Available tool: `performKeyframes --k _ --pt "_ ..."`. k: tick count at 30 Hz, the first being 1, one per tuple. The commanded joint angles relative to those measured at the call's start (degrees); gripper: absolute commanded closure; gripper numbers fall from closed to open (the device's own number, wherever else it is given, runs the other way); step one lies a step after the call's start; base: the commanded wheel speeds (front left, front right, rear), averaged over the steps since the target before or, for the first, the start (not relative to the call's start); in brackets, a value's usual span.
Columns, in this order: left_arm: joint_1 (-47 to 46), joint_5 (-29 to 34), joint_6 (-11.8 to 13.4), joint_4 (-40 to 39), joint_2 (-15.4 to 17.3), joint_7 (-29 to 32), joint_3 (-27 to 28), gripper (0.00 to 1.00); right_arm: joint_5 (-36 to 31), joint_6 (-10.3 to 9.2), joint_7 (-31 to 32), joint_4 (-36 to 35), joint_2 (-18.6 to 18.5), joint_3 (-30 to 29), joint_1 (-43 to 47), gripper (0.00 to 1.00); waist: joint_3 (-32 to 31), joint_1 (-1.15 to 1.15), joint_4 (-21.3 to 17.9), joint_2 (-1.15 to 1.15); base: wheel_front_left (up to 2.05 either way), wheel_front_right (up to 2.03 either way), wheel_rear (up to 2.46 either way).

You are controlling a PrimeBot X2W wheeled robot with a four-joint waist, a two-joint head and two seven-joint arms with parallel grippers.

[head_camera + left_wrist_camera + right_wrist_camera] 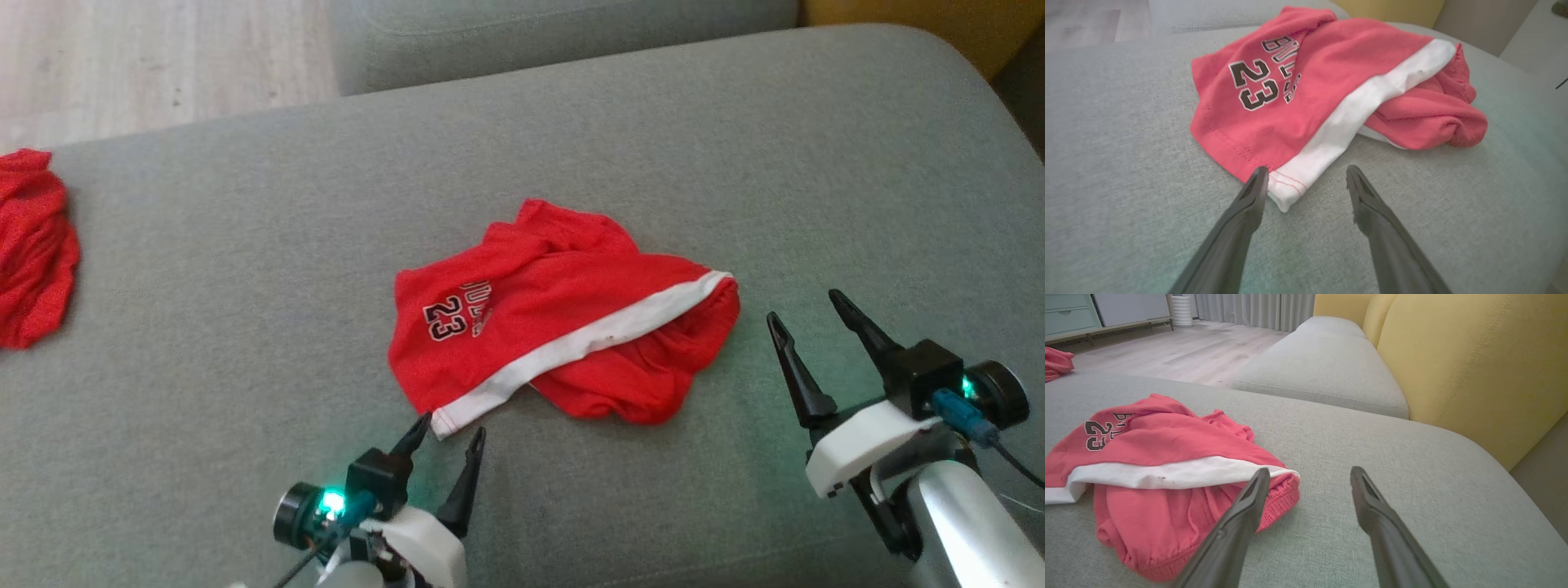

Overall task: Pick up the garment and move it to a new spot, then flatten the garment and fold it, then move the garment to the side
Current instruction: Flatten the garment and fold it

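The garment (563, 306) is a pair of red shorts with a white side stripe and a "23" print, lying crumpled in the middle of the grey cushion (245, 269). My left gripper (451, 425) stands open right at the garment's near white corner (1286, 192), which lies between the fingertips. My right gripper (804, 306) is open just right of the garment, apart from it, with nothing between its fingers. In the right wrist view the garment (1159, 473) lies left of my right gripper (1310, 473), whose left finger overlaps the elastic waistband's edge.
Another red cloth (33, 245) lies at the cushion's left edge. A second grey cushion (1323, 367) and a yellow backrest (1474, 363) stand behind and to the right. Wooden floor (163, 57) lies beyond the cushion's far edge.
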Motion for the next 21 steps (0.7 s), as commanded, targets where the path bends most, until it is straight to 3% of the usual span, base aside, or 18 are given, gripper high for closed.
performKeyframes --k 1,7,9,11,12,21 --pt "-3.12 0.52 -0.15 0.07 -0.09 -0.05 1.29 0.0 -0.58 0.21 0.09 -2.5 -0.24 0.46 -0.26 0.0 0.87 0.0 -1.0 0.0 0.0 0.0 0.0" --pt "-6.66 0.23 -0.07 7.53 -0.99 -0.16 1.39 0.0 -1.06 0.21 0.48 -4.59 0.69 -0.39 0.14 0.0 1.79 0.0 -2.11 0.0 0.0 0.0 0.0" --pt "-7.55 0.12 0.02 9.43 -1.24 0.05 1.33 0.54 -1.15 0.21 0.32 -5.01 0.97 -0.7 0.19 0.0 1.97 0.0 -2.29 0.0 0.0 0.0 0.0" --pt "-8.22 0.06 0.38 10.91 -1.46 -0.13 1.35 0.93 -1.3 0.21 0.05 -5.45 1.31 -1.15 0.23 0.0 2.03 0.0 -2.35 0.0 0.0 0.0 0.0" --pt "-8.47 0.04 0.47 11.43 -1.55 -0.42 1.33 1.0 -1.4 0.21 -0.22 -5.72 1.58 -1.64 0.26 0.0 2.01 0.0 -2.32 0.0 0.0 0.0 0.0" --pt "-9.0 -1.13 3.5 6.13 0.3 -5.72 6.62 1.0 -2.92 0.21 -1.3 -6.84 3.69 -6.97 2.14 0.0 1.3 0.0 0.19 0.0 0.0 0.0 0.0"
